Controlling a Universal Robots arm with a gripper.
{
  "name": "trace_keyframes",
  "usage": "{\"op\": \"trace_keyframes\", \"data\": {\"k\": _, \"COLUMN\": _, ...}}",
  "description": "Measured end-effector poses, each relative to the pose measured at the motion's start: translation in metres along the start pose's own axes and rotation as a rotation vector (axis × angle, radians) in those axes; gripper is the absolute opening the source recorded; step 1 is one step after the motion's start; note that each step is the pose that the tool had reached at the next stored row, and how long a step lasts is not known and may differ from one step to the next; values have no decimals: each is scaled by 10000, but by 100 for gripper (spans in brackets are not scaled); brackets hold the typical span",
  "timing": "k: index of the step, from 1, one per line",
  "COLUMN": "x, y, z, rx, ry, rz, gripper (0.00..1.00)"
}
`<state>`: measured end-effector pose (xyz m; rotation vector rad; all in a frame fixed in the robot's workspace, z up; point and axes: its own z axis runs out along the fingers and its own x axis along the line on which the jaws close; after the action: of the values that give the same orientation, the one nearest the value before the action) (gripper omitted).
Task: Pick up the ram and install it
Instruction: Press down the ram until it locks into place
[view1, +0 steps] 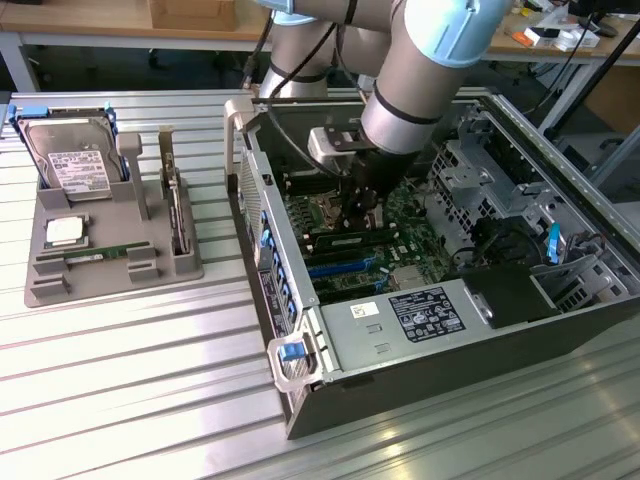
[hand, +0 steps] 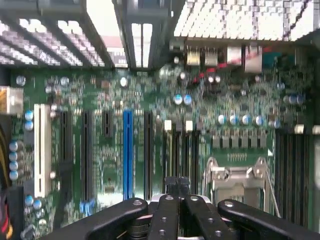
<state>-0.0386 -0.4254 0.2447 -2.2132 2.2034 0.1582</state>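
The tool (view1: 362, 212), jaws shut with nothing visibly gripped, hovers low inside the open computer case (view1: 420, 350) over the motherboard's memory slots (hand: 180, 150). A ram stick (view1: 95, 256) lies far aside in the grey parts tray (view1: 110, 275). Seating calls for straight, even downward pressure along the slot.
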Motion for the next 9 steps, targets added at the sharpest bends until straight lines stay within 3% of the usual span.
{"op": "trace_keyframes", "data": {"k": 1, "x": 0, "y": 89, "z": 6, "rx": 18, "ry": 0, "rz": -2, "gripper": 10}}
{"op": "trace_keyframes", "data": {"k": 4, "x": 2, "y": 193, "z": 26, "rx": 23, "ry": 2, "rz": -2, "gripper": 10}}
{"op": "trace_keyframes", "data": {"k": 9, "x": 11, "y": 223, "z": 123, "rx": 22, "ry": 2, "rz": -2, "gripper": 10}}
